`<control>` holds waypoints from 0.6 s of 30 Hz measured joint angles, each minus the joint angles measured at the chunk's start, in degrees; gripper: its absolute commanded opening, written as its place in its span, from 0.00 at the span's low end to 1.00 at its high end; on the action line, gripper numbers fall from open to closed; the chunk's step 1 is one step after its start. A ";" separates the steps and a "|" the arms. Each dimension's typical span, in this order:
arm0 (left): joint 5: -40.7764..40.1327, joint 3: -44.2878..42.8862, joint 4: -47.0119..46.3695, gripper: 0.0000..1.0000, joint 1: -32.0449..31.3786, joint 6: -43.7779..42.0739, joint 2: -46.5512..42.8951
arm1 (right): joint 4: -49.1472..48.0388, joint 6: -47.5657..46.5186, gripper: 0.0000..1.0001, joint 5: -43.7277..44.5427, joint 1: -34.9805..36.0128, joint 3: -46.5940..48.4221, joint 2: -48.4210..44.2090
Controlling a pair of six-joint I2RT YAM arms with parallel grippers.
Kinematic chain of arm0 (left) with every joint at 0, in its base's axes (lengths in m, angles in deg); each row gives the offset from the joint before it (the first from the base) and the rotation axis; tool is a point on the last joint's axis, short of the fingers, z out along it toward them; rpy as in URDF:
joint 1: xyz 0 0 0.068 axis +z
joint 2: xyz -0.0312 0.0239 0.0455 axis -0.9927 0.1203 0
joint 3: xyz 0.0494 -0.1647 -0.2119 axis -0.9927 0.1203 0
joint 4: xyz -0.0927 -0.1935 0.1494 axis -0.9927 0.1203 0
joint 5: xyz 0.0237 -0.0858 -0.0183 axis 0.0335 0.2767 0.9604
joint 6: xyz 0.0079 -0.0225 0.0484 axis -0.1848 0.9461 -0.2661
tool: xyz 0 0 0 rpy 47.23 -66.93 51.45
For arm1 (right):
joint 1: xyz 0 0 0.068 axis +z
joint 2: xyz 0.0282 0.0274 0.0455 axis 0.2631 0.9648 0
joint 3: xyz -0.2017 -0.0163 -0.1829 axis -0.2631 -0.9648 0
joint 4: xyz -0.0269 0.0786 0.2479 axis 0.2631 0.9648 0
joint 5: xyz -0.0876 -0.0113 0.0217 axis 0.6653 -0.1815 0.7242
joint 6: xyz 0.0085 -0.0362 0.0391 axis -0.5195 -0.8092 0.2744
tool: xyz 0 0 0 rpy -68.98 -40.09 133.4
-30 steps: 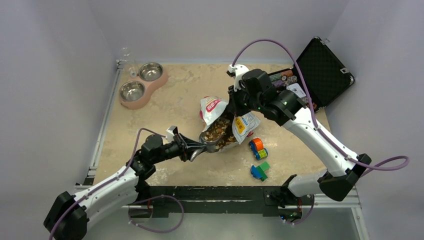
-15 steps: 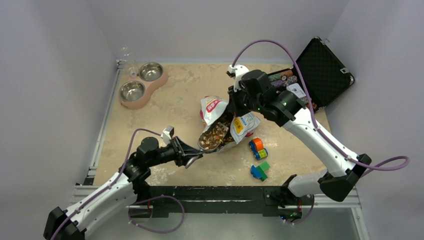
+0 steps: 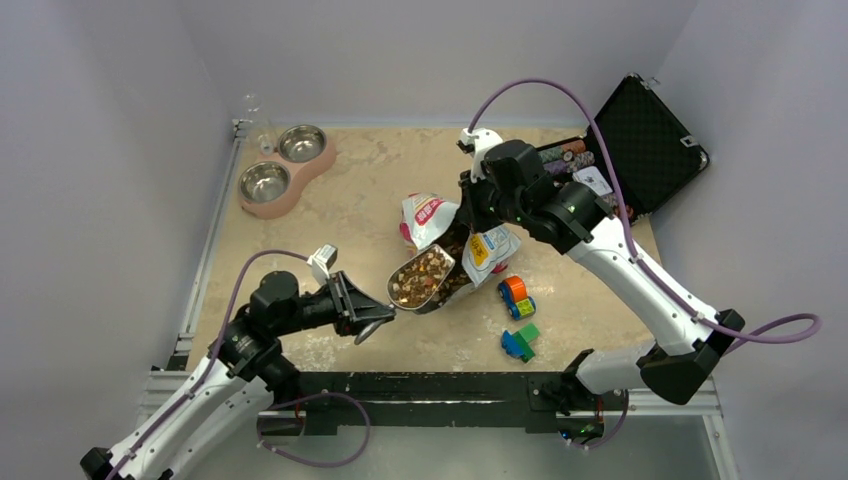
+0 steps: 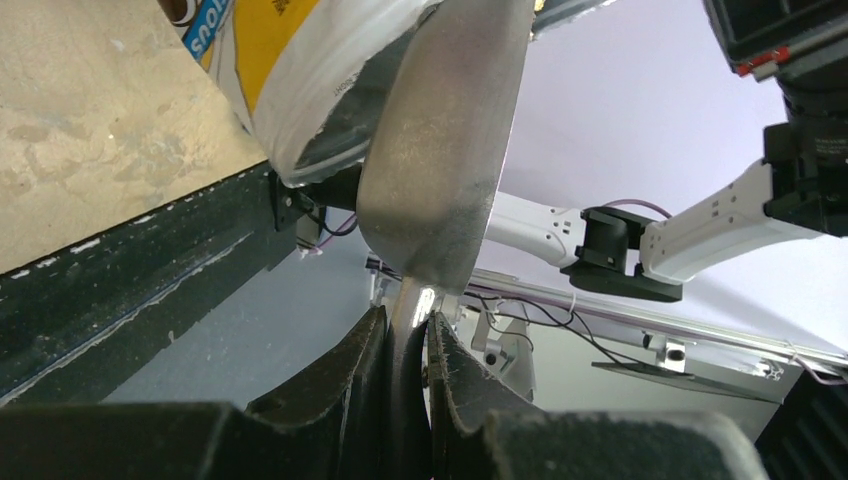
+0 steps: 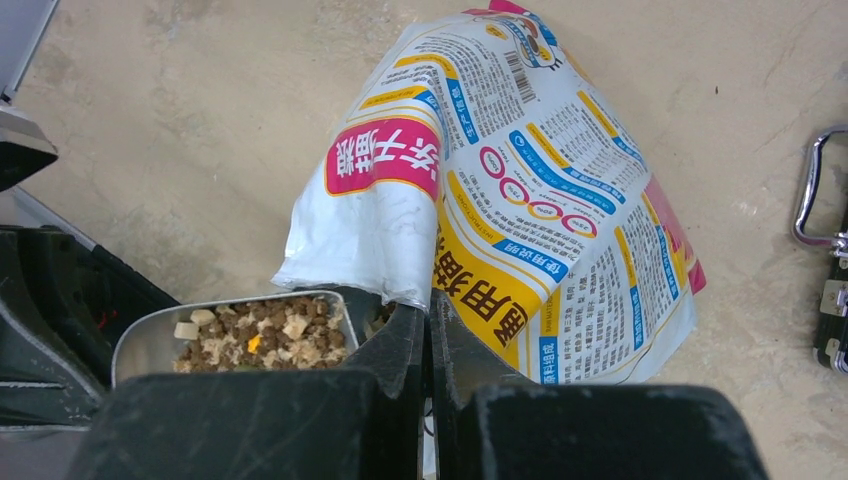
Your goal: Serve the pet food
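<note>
My left gripper [image 3: 368, 318] is shut on the handle of a metal scoop [image 3: 418, 276], also seen from below in the left wrist view [image 4: 445, 170]. The scoop is heaped with pet food [image 3: 420, 272], brown kibble with pale bits [image 5: 265, 335], and hangs just outside the mouth of the bag. The white, yellow and red bag [image 3: 432, 215] lies at the table's middle [image 5: 520, 210]. My right gripper [image 5: 430, 320] is shut on the bag's edge at its mouth and holds it up.
A pink double feeder with two steel bowls [image 3: 283, 170] stands at the back left. An open black case with poker chips [image 3: 640, 140] is at the back right. Toy blocks [image 3: 517, 297] [image 3: 520, 342] lie right of the bag.
My left gripper has drawn back toward the front left, pulling the filled scoop out of the bag. The right gripper and bag have stayed put.
</note>
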 measured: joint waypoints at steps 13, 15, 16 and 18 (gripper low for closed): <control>-0.17 -9.99 4.02 0.00 0.07 -0.31 -1.49 | 1.62 0.81 0.00 2.62 0.00 0.81 0.00; -0.63 -11.54 3.87 0.00 0.11 0.13 -0.44 | 1.62 0.90 0.00 2.62 0.00 0.81 0.00; -0.94 -12.44 3.74 0.00 0.15 0.52 0.48 | 1.62 0.96 0.00 2.62 0.00 0.81 -0.02; -1.53 -14.38 3.67 0.00 0.59 1.14 2.73 | 1.55 1.07 0.00 2.62 0.00 0.39 -0.33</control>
